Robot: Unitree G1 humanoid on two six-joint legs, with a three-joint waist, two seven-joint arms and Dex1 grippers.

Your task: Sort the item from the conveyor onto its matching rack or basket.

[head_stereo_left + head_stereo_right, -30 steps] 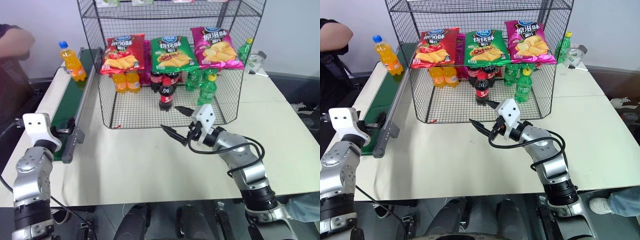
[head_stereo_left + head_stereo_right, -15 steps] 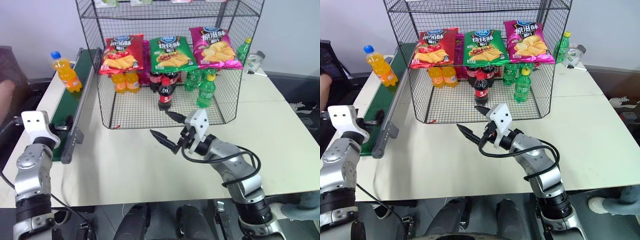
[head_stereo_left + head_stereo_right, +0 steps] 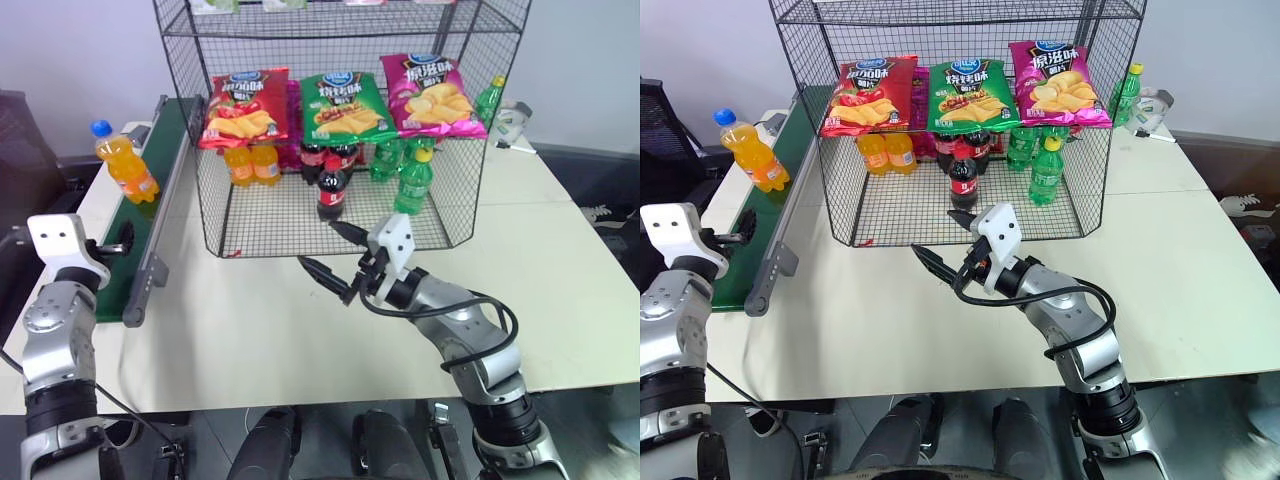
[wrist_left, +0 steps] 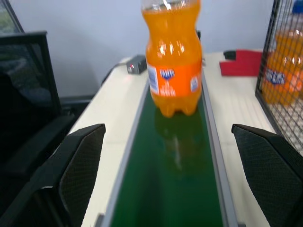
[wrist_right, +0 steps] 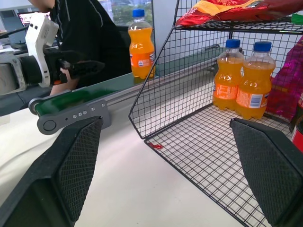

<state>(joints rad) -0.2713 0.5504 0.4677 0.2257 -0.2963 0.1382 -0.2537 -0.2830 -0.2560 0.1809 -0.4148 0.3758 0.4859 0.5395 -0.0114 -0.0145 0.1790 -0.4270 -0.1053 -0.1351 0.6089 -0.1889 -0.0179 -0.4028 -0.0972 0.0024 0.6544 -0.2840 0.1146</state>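
At the upper left of the frame, the orange soda bottle (image 3: 125, 162) is stood upright on the conveyor (image 3: 140, 230), where the left gripper (image 4: 170, 175) is held spread and empty in line with it, presumably for capture, while the right gripper (image 3: 335, 260) is likewise held spread and empty before the wire rack (image 3: 260, 225).

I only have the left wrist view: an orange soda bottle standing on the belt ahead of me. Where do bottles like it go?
Observer: Two orange bottles stand at the left end of the rack floor, under the red chip bag.
Operator: Is the right end effector busy?
Observer: No, the right end effector is open and empty, over the table before the rack.
Operator: Bottle cap colour?
Observer: The soda bottle has a blue cap.
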